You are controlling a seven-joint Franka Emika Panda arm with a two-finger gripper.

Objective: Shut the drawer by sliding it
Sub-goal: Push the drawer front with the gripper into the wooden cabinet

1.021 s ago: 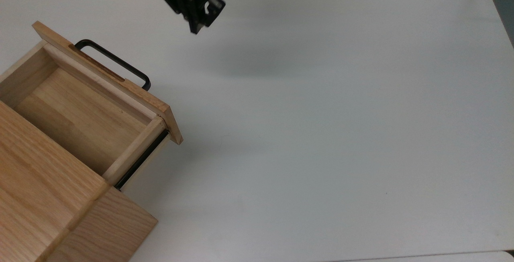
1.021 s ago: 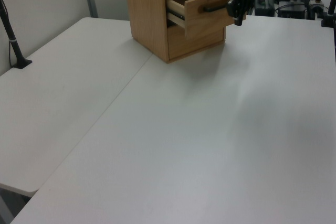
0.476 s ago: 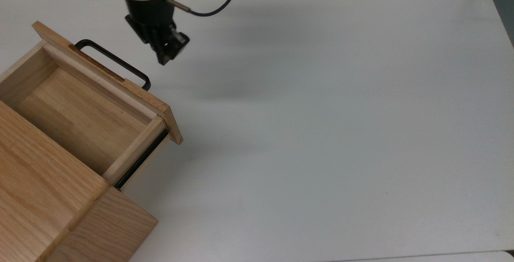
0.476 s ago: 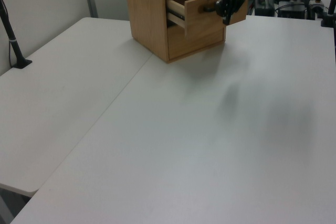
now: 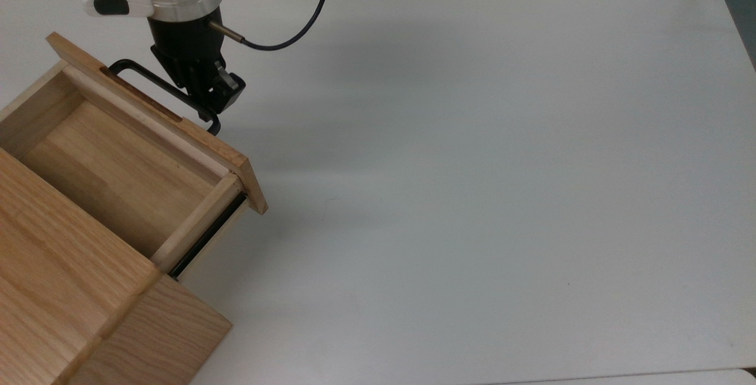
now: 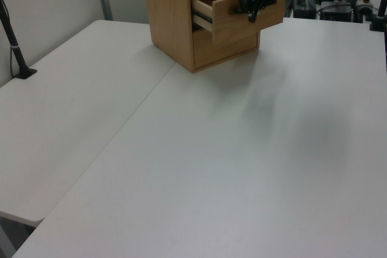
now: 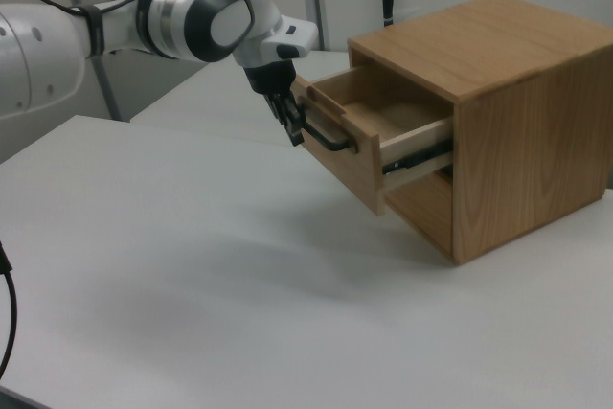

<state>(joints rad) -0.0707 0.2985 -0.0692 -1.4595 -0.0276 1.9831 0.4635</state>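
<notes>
Drawer (image 5: 118,166) stands open, jaws (image 5: 215,98) at handle (image 5: 147,81).

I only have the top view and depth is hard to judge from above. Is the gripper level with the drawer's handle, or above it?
Observer: In the right view the gripper is at the height of the handle, right against its bar.
Operator: How far out is the drawer?
Observer: The right view shows the drawer roughly half out of the cabinet, its black slide rail exposed.
Operator: Anything beneath the drawer?
Observer: In the left view a closed lower front panel sits under it.
</notes>
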